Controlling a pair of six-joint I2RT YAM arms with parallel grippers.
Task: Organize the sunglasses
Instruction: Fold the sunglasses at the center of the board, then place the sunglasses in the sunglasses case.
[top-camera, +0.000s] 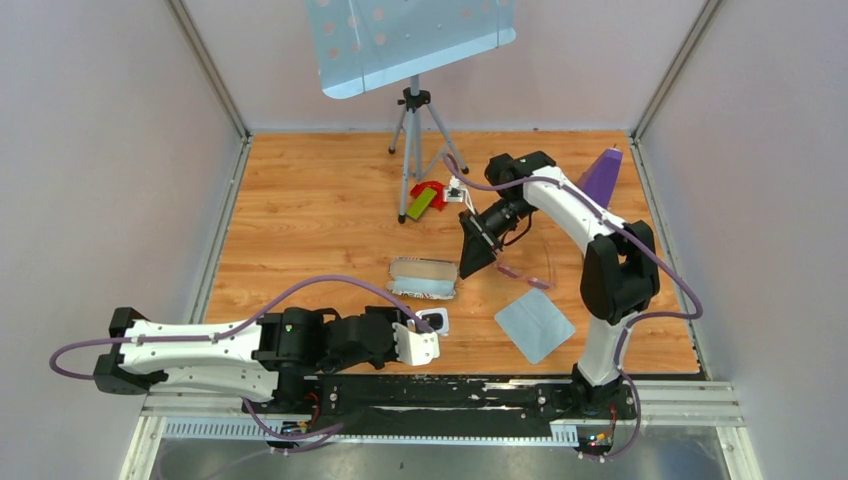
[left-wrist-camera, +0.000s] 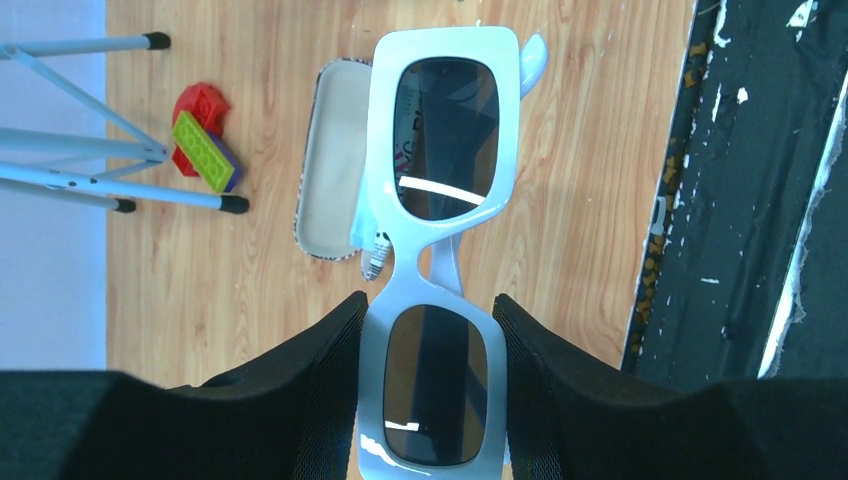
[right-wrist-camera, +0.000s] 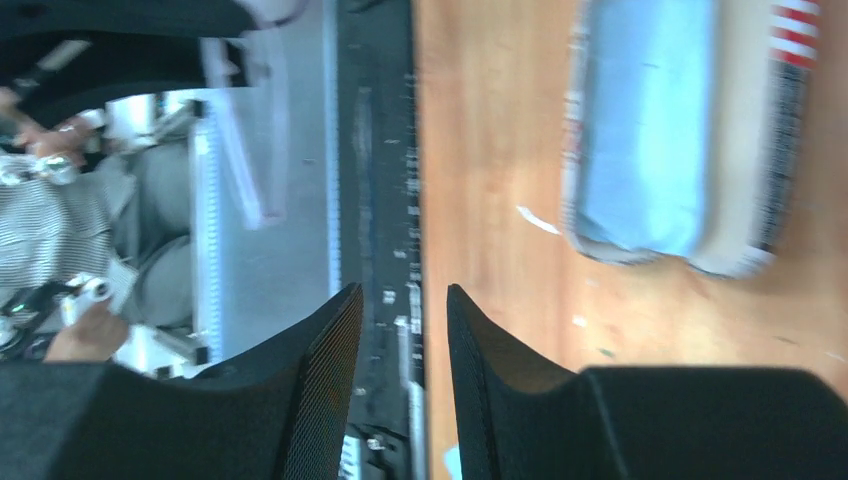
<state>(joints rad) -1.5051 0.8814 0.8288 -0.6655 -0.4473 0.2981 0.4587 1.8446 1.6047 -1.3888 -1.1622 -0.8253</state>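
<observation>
Where the left gripper (left-wrist-camera: 428, 305) hangs just in front of the open case (top-camera: 424, 278), its fingers (left-wrist-camera: 320, 400) clamp the white sunglasses (left-wrist-camera: 445, 190) by one lens. The right gripper (right-wrist-camera: 402, 295) stands partly open, empty.

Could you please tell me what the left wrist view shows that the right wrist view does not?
Only left wrist: red and green blocks, tripod legs. Only right wrist: the right gripper, open and empty. Both: white sunglasses gripped by the left gripper, the open case, wooden table and black rail.
</observation>
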